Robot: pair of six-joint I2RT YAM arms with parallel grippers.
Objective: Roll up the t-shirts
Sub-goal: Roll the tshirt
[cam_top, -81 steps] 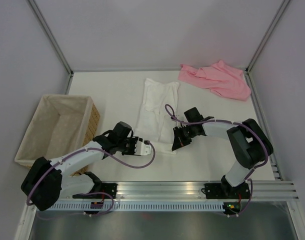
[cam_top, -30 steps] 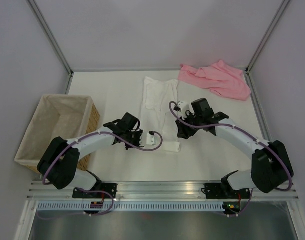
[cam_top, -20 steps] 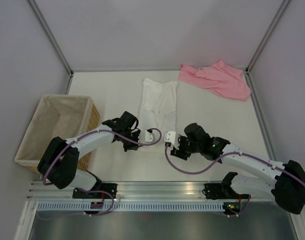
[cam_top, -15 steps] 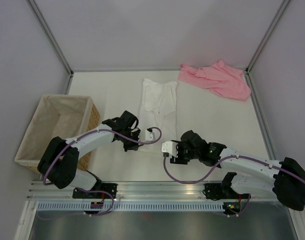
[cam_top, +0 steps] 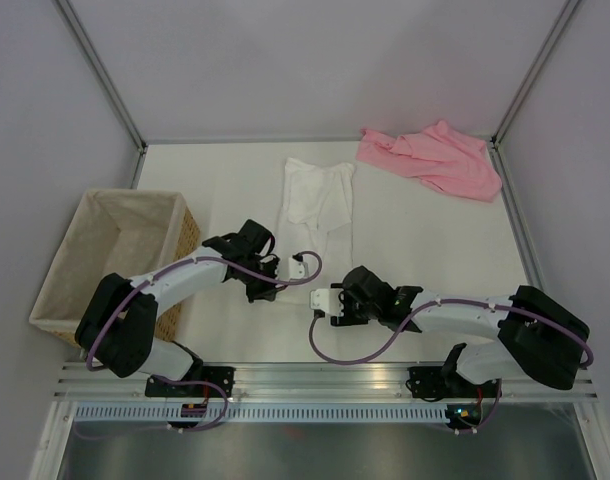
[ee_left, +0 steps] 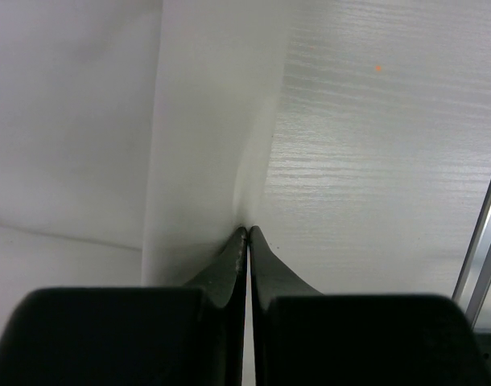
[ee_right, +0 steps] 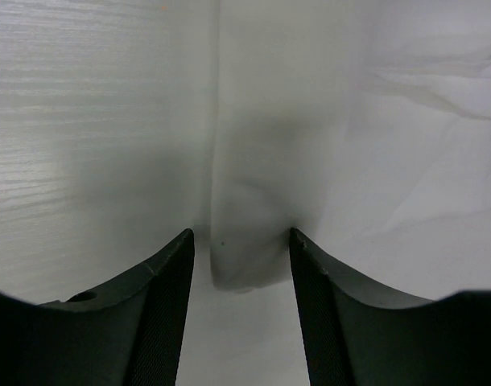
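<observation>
The white t-shirt lies folded into a long narrow strip down the middle of the table. My left gripper is at the strip's near left edge. In the left wrist view that gripper is shut on the edge of the white t-shirt, and the cloth puckers at the tips. My right gripper is low at the strip's near end. In the right wrist view it is open, with a small fold of the white t-shirt between its jaws. The pink t-shirt lies crumpled at the back right.
A cloth-lined wicker basket stands at the left edge, beside the left arm. A metal rail runs along the near edge of the table. Grey walls close in the back and the sides.
My right arm stayed low near the strip's near end, where its gripper turned and opened. The strip's near end sits further back. My left gripper closed on the edge.
</observation>
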